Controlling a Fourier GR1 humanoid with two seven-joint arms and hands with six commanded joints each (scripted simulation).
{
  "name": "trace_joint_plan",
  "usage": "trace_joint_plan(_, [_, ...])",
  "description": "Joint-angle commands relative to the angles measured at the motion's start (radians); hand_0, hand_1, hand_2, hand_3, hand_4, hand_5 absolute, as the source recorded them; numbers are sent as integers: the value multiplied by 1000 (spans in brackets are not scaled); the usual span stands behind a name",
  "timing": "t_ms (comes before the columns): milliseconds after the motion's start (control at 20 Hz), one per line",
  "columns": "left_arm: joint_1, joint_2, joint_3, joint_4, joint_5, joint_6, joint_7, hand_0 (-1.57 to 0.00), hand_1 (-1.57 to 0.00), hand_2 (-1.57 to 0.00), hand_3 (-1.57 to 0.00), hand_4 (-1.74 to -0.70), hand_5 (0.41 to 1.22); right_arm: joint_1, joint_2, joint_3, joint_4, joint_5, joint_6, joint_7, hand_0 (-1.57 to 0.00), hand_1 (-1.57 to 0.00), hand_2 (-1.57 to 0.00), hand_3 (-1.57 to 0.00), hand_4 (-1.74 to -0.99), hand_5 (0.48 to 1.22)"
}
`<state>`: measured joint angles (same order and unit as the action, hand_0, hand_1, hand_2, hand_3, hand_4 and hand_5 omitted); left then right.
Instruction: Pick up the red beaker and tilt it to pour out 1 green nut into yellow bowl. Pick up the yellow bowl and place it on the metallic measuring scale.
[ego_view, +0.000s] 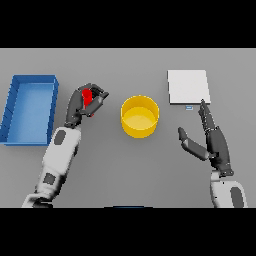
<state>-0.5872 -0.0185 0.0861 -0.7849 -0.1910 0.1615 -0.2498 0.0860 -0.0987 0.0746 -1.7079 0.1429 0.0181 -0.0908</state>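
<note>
**Red beaker held left of the yellow bowl**

The left hand (86, 102) has its fingers curled round the red beaker (87, 96), just left of the yellow bowl (140, 116) at the middle of the grey tabletop (125, 165). The right hand (210, 137) is released, fingers straight, near the metallic measuring scale (188, 87) at far right. A blue tray (30, 107) lies far left.

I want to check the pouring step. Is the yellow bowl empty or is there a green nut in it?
It looks empty: the inside of the yellow bowl shows only plain yellow, nothing green. The left hand holds the red beaker beside it.
</note>
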Motion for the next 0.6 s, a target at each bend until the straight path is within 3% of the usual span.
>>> trace_joint_plan(0, [2,2,-9,5,-7,1,-16,-1049,-1067,-1106,-1058,-1589,1079,3,-5,0,-17,2,-2,8,1,1,1,1,-1239,648])
trace_joint_plan(100, [-5,5,-14,9,0,-11,-15,-1237,-1248,-1273,-1154,-1636,1130,4,-4,-1,-1,4,-1,7,1,1,1,1,-1242,650])
trace_joint_plan(250, [4,4,-25,-3,-9,-2,-6,-1400,-1406,-1419,-1357,-1542,1174,-3,10,1,9,-9,3,-4,1,1,1,1,-1255,644])
trace_joint_plan(550, [6,7,14,-95,112,-100,-2,-1526,-1528,-1531,-1515,-1689,1140,5,2,4,-4,10,-7,-14,1,1,1,1,-1236,644])
